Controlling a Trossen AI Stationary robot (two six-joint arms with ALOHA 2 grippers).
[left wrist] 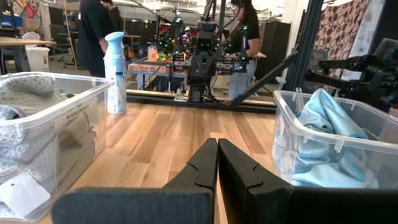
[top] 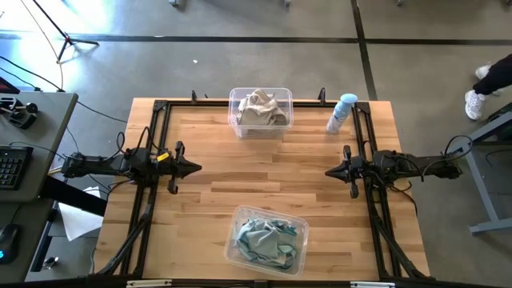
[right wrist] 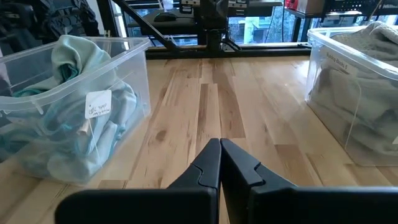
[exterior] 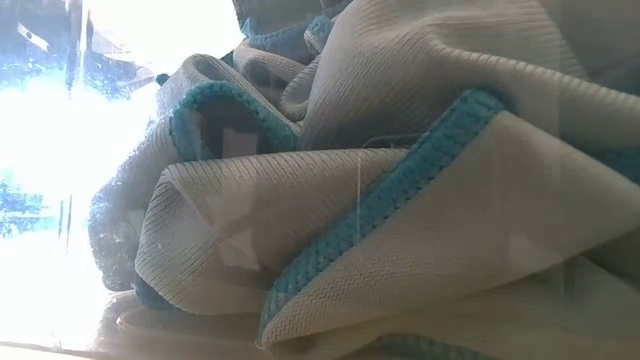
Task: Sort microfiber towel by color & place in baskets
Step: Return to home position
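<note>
Far basket (top: 260, 134) lies lengthwise left-right — near basket (top: 272, 212) slightly skewed.

Grey floor (top: 240, 64) is spreading around the table (top: 264, 180), dark lines (top: 240, 38) crossing it at twelve o'clock; a desk (top: 36, 120) with a keyboard (top: 10, 166) is sitting at nine o'clock; a person's shoe (top: 478, 104) is showing at two o'clock; daylight is pouring through windows (right wrist: 261, 28).

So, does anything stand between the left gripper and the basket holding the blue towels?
Nothing visible does. Only bare table lies between the shut left gripper and that basket; the spray bottle stands away at the far edge, near the right arm.
</note>
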